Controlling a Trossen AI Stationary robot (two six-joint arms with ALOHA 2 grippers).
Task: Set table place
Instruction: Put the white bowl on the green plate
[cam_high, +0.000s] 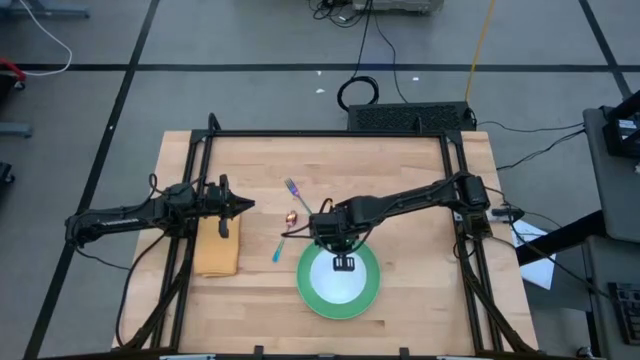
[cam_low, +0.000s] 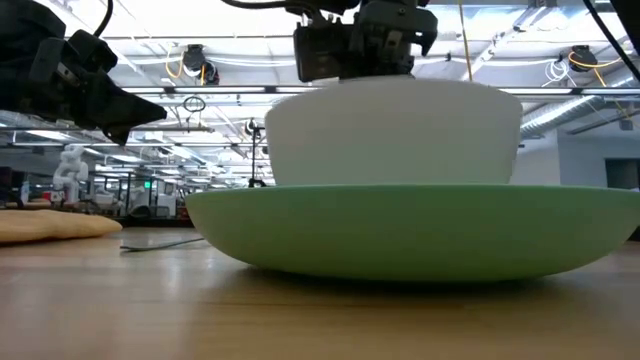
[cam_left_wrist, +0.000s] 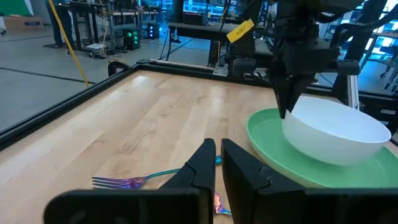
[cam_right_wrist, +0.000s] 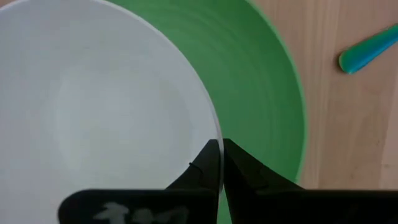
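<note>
Green plate (cam_low: 420, 235) carried the white bowl (cam_low: 395, 130). Your right gripper (cam_right_wrist: 221, 163) pinched the bowl's rim. Your left gripper (cam_left_wrist: 217, 163), nearly closed and empty, hovered above the cloth (cam_high: 217, 250).

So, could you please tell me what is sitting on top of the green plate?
A white bowl sits on the green plate, with the right end effector shut on its rim. The plate's middle is covered by the bowl.

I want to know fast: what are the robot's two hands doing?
Left end effector: closed, holding nothing.
Right end effector: closed on the white bowl's rim.
</note>
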